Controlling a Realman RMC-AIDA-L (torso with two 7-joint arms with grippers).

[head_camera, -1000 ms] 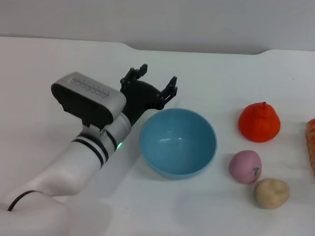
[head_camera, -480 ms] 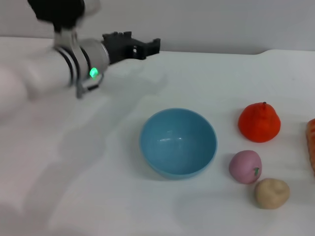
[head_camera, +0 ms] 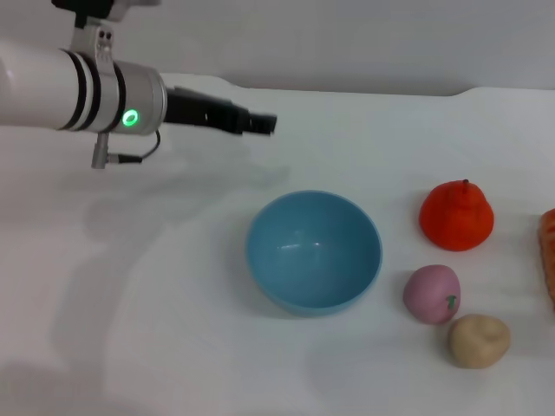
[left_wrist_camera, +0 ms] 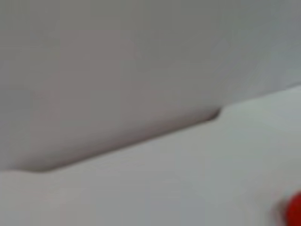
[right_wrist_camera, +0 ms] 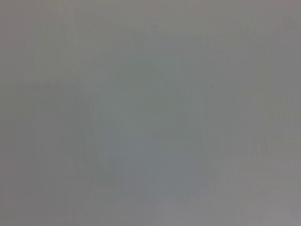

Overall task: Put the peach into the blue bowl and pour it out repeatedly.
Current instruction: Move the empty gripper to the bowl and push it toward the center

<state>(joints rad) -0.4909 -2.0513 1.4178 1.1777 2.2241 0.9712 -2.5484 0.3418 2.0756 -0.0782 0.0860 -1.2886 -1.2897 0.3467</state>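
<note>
Light-blue bowl (head_camera: 314, 251), pink peach (head_camera: 432, 294), orange-red fruit (head_camera: 457, 216), beige potato (head_camera: 479, 340)

The blue bowl (head_camera: 314, 251) stands upright near the middle of the table (head_camera: 130, 329), with nothing inside it. To its right and slightly nearer the robot lies the peach (head_camera: 432, 294), apart from the bowl. Just beside the peach, nearer still and a little further right, lies the potato (head_camera: 479, 340). Behind the peach sits the larger round fruit (head_camera: 457, 215). The left gripper (head_camera: 260, 123) hangs above the table behind and to the left of the bowl, well apart from it.
</note>
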